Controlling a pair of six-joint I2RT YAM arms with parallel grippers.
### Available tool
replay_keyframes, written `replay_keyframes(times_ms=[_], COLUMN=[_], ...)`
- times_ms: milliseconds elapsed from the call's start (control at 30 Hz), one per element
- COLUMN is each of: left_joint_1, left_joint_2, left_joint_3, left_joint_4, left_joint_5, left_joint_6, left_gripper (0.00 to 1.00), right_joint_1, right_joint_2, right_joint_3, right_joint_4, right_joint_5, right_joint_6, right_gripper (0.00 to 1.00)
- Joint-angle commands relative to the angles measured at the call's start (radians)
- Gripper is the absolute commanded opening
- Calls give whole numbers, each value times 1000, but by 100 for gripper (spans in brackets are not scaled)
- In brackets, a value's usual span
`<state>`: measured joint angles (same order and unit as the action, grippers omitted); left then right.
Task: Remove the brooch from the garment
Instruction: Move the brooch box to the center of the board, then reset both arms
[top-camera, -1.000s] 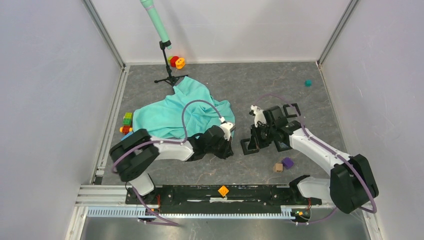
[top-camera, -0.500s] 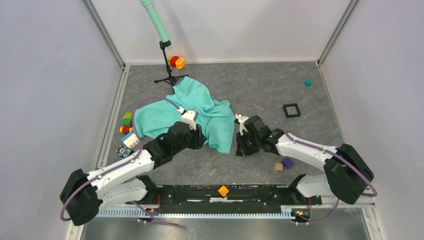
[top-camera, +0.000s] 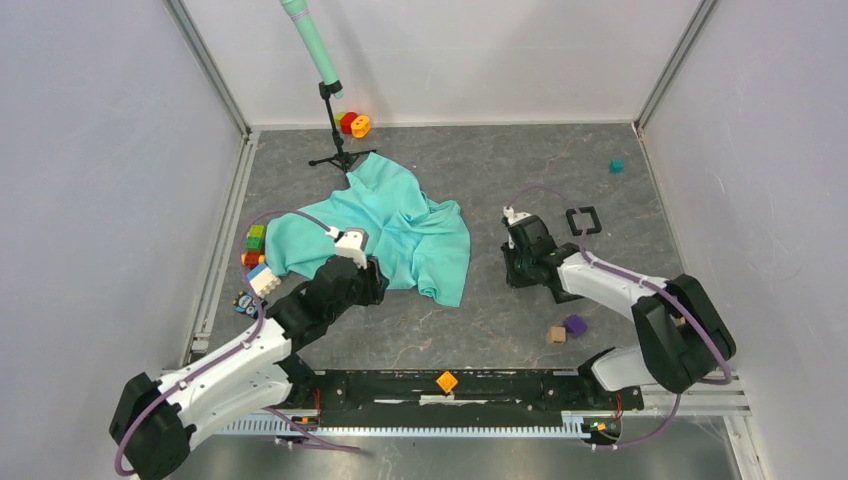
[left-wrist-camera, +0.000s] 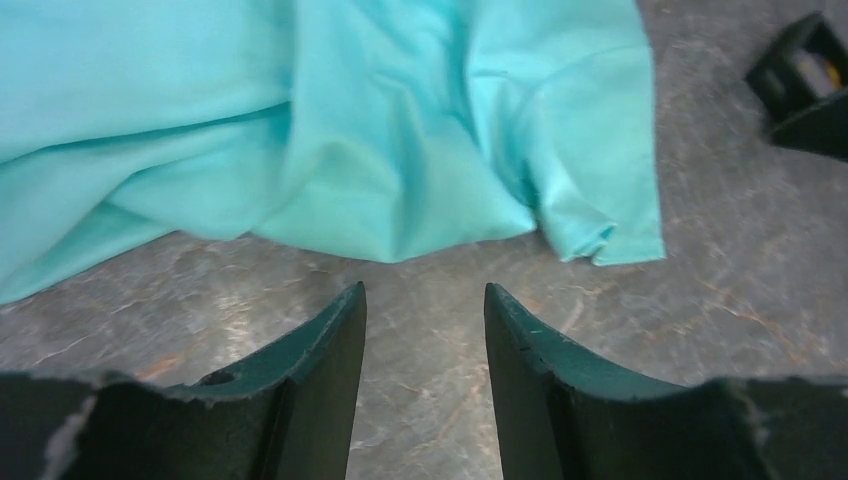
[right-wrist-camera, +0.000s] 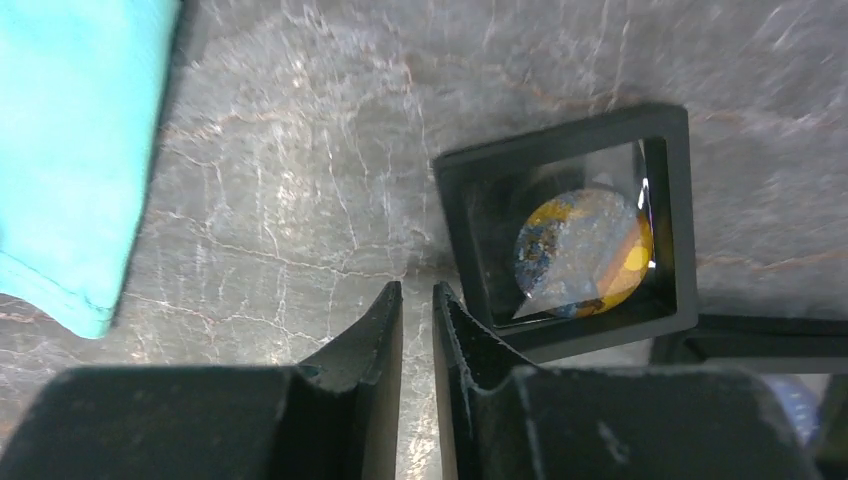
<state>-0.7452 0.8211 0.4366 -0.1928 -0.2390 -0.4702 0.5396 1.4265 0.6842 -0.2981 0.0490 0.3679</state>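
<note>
Top external view has the turquoise-green short-sleeved T-shirt of soft cloth (top-camera: 390, 235) lying crumpled on the grey, stone-veined table top (top-camera: 520, 165), left of centre. Its long axis runs left to right. One rumpled lobe points away towards the far wall, and a folded corner hangs towards the near right. The cloth is matte and full of soft ridges.

From where I stand, the left gripper (left-wrist-camera: 425, 290) hovers just near of the shirt's near hem. Its dark, curved, hard-plastic fingers (left-wrist-camera: 325, 345) are spread apart with bare table between them and nothing in their grasp.

The right gripper (right-wrist-camera: 417, 290) sits right of the shirt and apart from it. Its two black fingers are drawn almost together, leaving only a thin slit, and they hold nothing. Just beside them lies a black square plastic case (right-wrist-camera: 590, 325) with a glinting clear film. Under the film is a round disc mottled yellow and blue (right-wrist-camera: 585, 250).

Further right and a little farther off, a black open square frame (top-camera: 582, 220) lies flat. Beyond the shirt stands a thin black tripod (top-camera: 335, 150) carrying a mint-green cylinder (top-camera: 310, 40), which leans left. A small stack of coloured building blocks (top-camera: 255, 245) rests at the shirt's left end. A tan cube (top-camera: 556, 335) and a purple cube (top-camera: 575, 324) sit close together on the near right.
</note>
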Motion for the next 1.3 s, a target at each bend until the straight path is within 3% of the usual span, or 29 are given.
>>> replay_keyframes(times_ms=[0,33,100,200,300,367,467,567,633,733,800,900,967,1000,1100,1167,1267], left_joint_1=[72,79,88,102,114,125,152,219,314,447,507,584,637,648,676,690,697], left_joint_2=[-57,-71,-97,-110,-89,-72,-63,-39,-7,31,67,197,294,326,436,466,580], left_joint_3=[-41,-44,-35,20,96,116,25,-107,-145,-172,-238,-285,-241,-210,-195,-158,-206], left_joint_4=[47,59,73,38,-15,-5,198,456,528,601,771,945,953,931,1087,1048,1252], left_joint_5=[-54,-62,-108,-198,-306,-373,-445,-455,-414,-327,-233,-135,-52,-15,19,33,55], left_joint_6=[13,15,24,38,66,118,231,332,334,346,370,377,377,383,389,394,410], left_gripper=[53,55,69,100,100,100,100,100,100,100,100,100,96,95,94,92,91], right_joint_1=[-15,-15,-16,-16,-32,-62,-92,-183,-262,-324,-334,-338,-342,-343,-345,-345,-344], right_joint_2=[-123,-162,-260,-361,-427,-484,-558,-625,-653,-645,-629,-636,-599,-568,-448,-335,-213], right_joint_3=[6,-9,-43,-90,-123,-184,-312,-431,-489,-527,-599,-805,-897,-896,-901,-898,-913], right_joint_4=[108,142,224,338,392,469,640,792,835,859,983,1339,1521,1522,1612,1703,1851], right_joint_5=[25,26,59,243,465,564,724,714,626,628,611,417,354,375,376,399,437], right_joint_6=[-101,-103,-114,-158,-214,-218,-223,-244,-266,-300,-350,-499,-588,-596,-578,-571,-573], right_gripper=[23,26,34,45,58,72,98,98,98,98,98,95,98,98,98,98,98])
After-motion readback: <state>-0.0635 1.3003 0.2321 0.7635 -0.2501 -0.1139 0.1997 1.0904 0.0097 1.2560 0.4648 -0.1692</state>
